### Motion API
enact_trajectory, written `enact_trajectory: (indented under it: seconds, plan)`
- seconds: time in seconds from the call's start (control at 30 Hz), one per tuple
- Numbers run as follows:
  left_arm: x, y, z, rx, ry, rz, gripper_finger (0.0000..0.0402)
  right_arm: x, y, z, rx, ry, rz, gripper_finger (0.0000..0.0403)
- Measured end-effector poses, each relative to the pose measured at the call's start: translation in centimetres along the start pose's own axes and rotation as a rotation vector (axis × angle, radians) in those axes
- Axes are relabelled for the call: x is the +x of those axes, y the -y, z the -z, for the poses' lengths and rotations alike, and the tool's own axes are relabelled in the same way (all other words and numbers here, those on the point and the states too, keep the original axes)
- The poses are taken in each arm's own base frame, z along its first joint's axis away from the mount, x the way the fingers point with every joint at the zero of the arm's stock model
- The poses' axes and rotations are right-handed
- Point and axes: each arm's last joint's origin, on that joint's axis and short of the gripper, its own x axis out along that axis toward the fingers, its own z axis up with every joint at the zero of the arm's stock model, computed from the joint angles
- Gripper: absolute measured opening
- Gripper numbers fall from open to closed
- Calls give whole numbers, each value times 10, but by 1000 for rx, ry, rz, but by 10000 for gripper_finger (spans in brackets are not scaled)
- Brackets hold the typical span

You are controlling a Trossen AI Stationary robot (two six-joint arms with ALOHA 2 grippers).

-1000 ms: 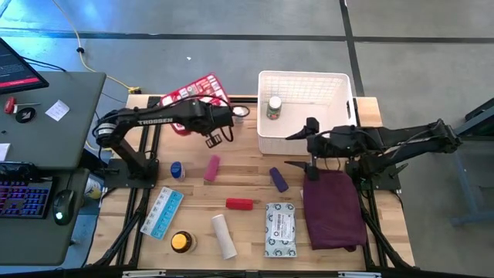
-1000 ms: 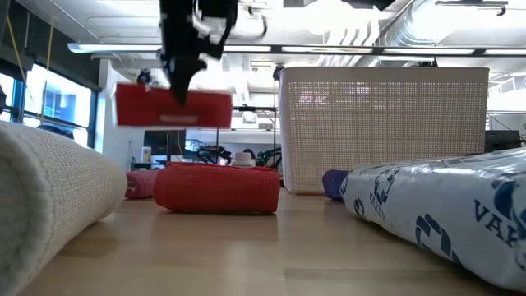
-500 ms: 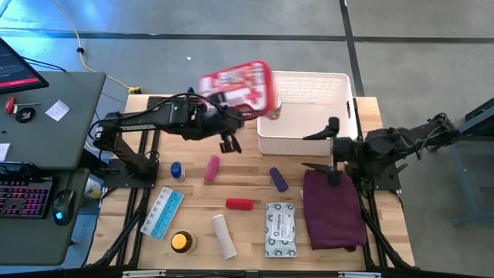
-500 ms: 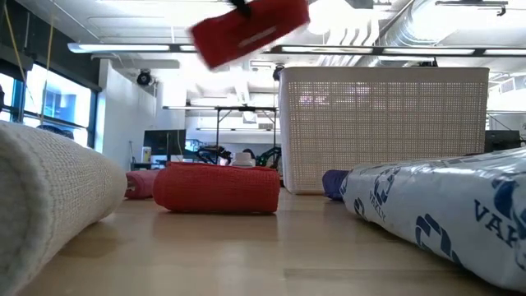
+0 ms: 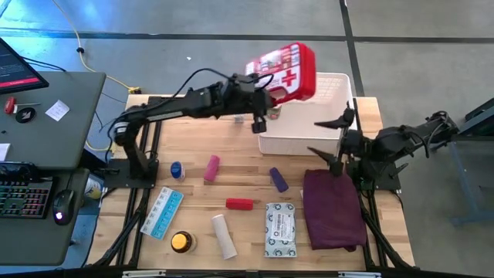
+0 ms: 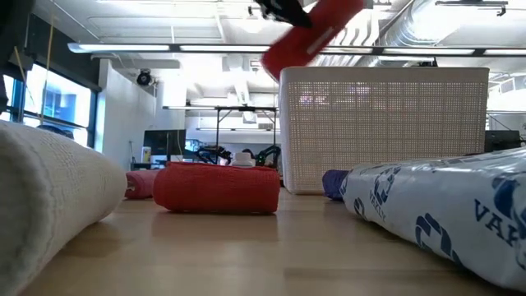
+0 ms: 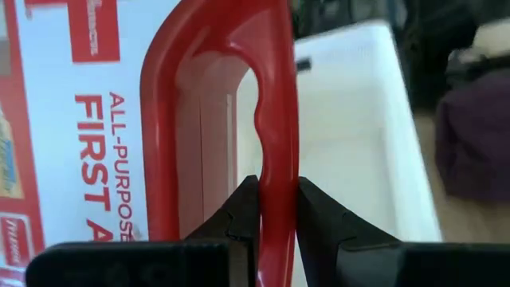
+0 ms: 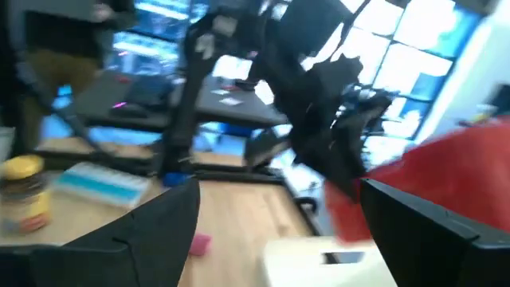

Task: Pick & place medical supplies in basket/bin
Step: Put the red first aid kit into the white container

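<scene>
Above the far-left corner of the white basket [image 5: 306, 108], the left gripper [image 5: 257, 99] pinches the thin moulded handle of the red first-aid case [image 5: 284, 71], which hangs tilted in the air over the rim. It looks rigid and boxy, probably heavier than the tubes and strips left on the table [image 5: 193, 193], so held by this narrow handle it may swing or slip, and a grip at the handle's middle seems safest. Beside the basket's right wall, the right gripper [image 5: 336, 139] waits with its fingers spread wide and empty over the maroon cloth [image 5: 333, 208].

One basket [image 5: 305, 127]; four tubes [image 5: 211, 167]
</scene>
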Motion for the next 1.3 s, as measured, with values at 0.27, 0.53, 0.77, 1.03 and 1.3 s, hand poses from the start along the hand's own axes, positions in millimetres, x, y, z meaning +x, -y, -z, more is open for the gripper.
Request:
enact_trajectory:
  seconds: [0.27,0.53,0.77,1.03,1.3]
  plan:
    - [51,-21,13,-21,255,65,90,-1,15,-10,-7,27,282,334]
    - [91,-13,37,-21,232,63,90,0,20,-9,51,32,309,334]
    - [102,-5,50,2,171,114,89,8,27,-6,-16,-6,386,334]
    - [102,-3,50,-1,174,157,89,24,28,1,-154,-84,442,334]
    - [110,9,51,2,170,171,152,27,27,2,-166,-89,440,334]
